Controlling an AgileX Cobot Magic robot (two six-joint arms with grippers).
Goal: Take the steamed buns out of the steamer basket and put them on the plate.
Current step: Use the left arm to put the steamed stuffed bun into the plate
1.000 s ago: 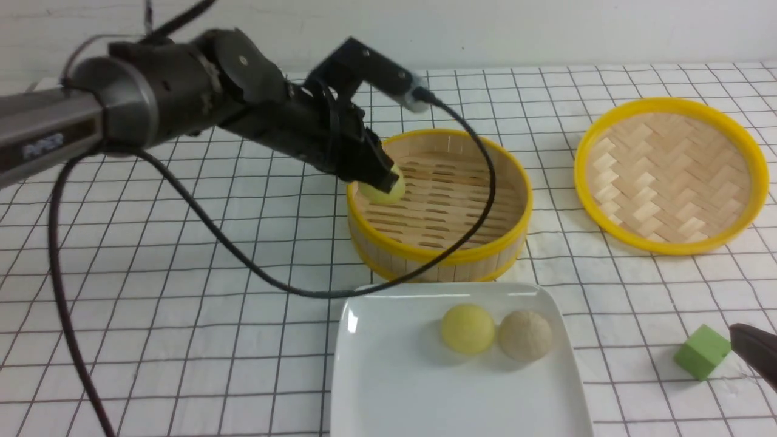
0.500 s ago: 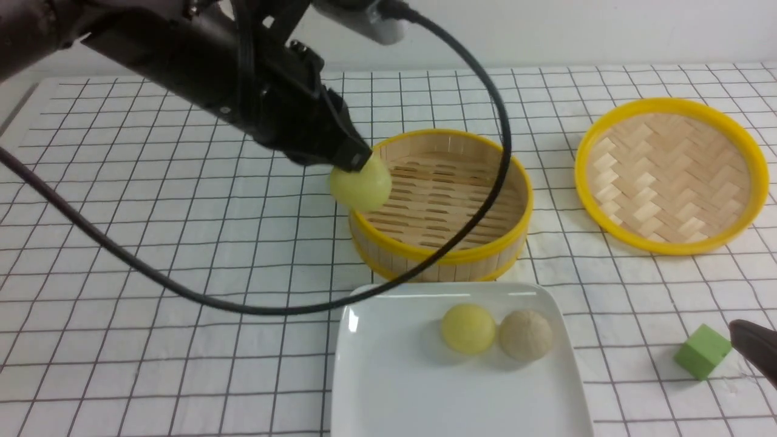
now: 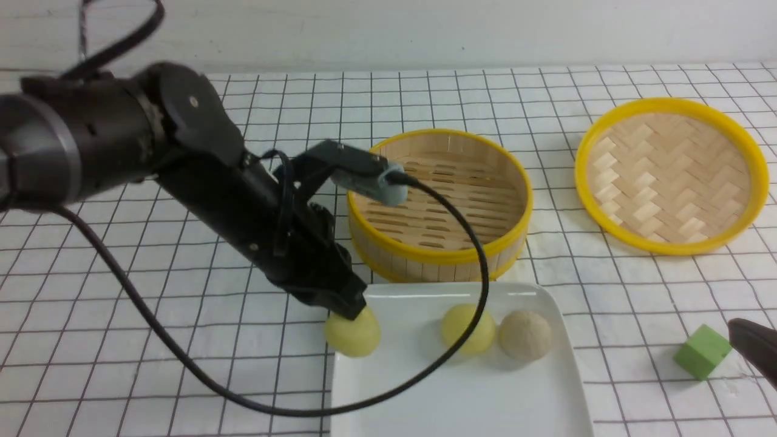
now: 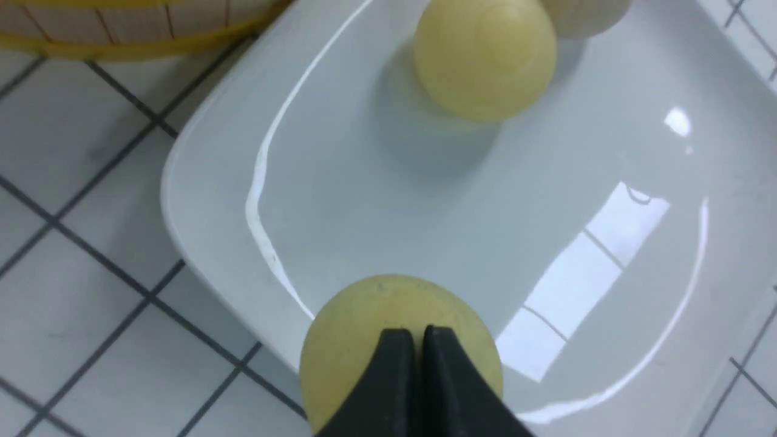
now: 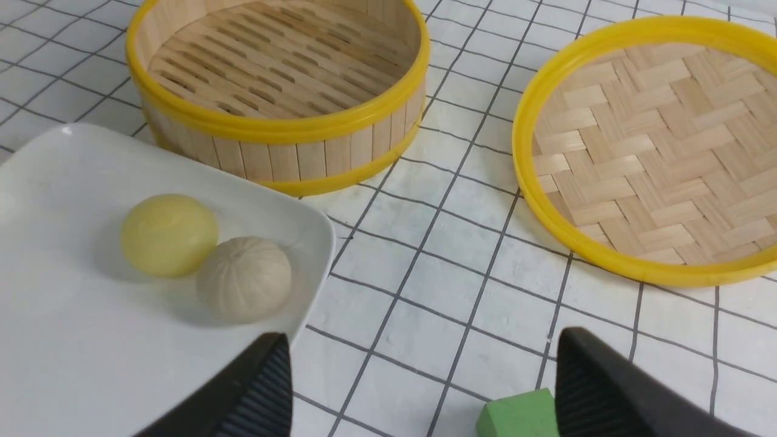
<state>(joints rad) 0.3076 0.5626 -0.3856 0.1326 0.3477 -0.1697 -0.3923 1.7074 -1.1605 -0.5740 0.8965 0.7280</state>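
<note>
My left gripper [image 3: 352,311] is down at the left edge of the plate [image 3: 461,394], its fingers [image 4: 388,376] pinched almost together into the top of the left bun [image 3: 352,337]. That smooth yellow bun sits right at the plate's left rim, part of it over the white surface and part over the checked table [image 3: 182,364]. I cannot tell whether it is resting on the rim or hanging just above it.

The other two buns lie on the plate, in its far half. The middle bun [image 3: 458,328], also smooth and yellow, is touching or almost touching the pleated bun [image 3: 525,334] on its right. There is a clear gap between the left bun and the middle one. The black cable [image 3: 482,273] from my left wrist loops across the front of the middle bun and over the plate.

The basket [image 3: 443,255] stands just beyond the plate's far edge, upright, and all three buns are outside it. The woven lid [image 3: 671,173] lies flat, well to the right of the basket.

My right gripper [image 5: 422,334] is at the near right with its fingers spread wide and gripping nothing. The green cube [image 3: 702,351] sits on the table just to the left of its dark finger [image 3: 753,349].
</note>
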